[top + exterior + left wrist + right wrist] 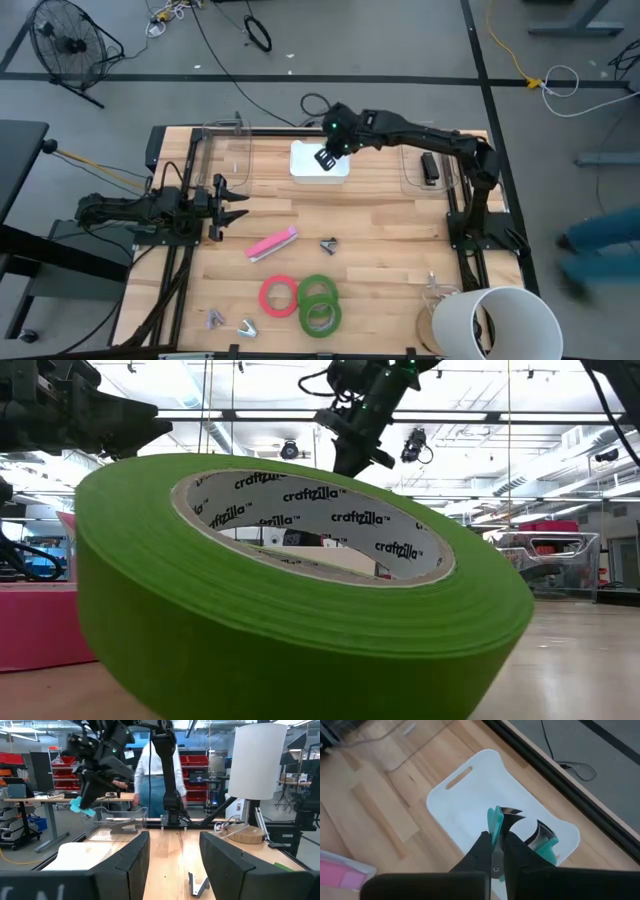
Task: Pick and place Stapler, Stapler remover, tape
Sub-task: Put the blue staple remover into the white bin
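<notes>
My right gripper (327, 157) is over the white board (305, 165) at the table's far middle, shut on a teal staple remover (496, 824). It also shows in the left wrist view (81, 806). My left gripper (238, 205) waits open and empty at the left. A pink stapler (272, 243) and a dark staple remover (328, 245) lie flat mid-table. A red-pink tape roll (279, 295) and two green rolls (319, 303) lie near the front edge, one green roll leaning tilted on the other; one green roll fills the low view (300, 610). My right gripper pinches one teal handle (494, 820) of the staple remover between its two fingers, coming from above and pointing down. The chrome claws (512, 814) and the other teal handle (546, 849) stick out beside the fingers. The remover hangs clear above the white board.
Clear bins stand at the far left (225, 150) and far right (432, 168), the right one holding a black stapler. A white cylinder (495, 320) stands at the front right. Two small metal staple removers (230, 322) lie at the front left. A person stands beyond the table (150, 775).
</notes>
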